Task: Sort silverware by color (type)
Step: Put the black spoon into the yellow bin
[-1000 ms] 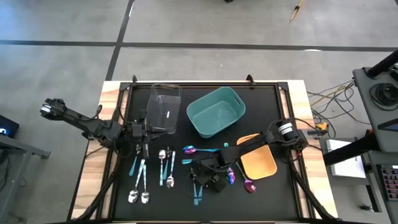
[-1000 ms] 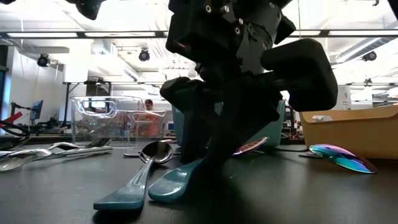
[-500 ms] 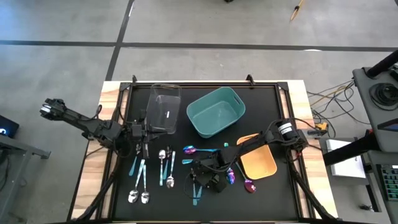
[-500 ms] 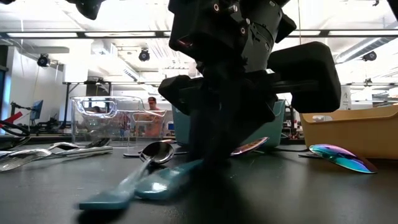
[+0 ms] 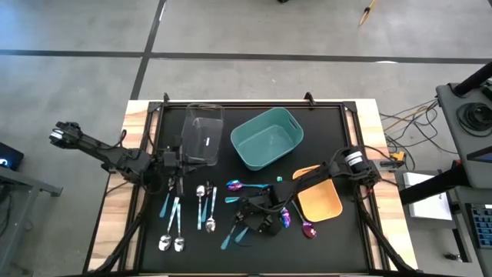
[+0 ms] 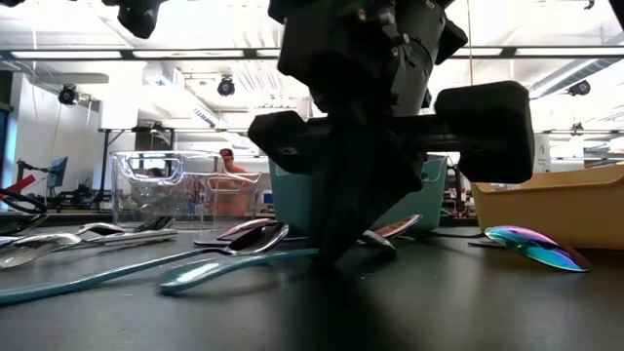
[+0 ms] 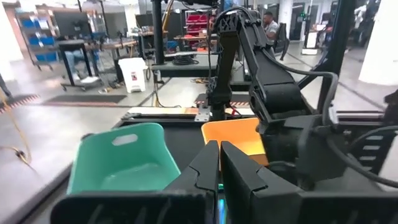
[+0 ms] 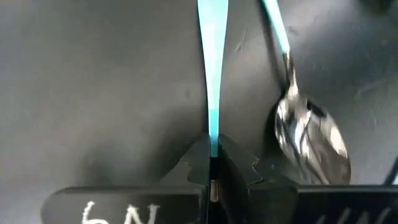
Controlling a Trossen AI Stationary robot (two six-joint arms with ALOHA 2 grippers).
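Black matting covers the table, where the right gripper sits low near the front, fingers pinched on a teal-handled utensil. Beside it lies a silver-bowled spoon. Left gripper, closed, hangs by the clear bin.

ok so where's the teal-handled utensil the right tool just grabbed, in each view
High view: teal-handled utensil, lower centre, beside the right tool.
Low view: handle slanting left along the mat.
Right wrist view: handle pinched, running upward.
Left wrist view: not visible.
Shared landmark: orange bin.
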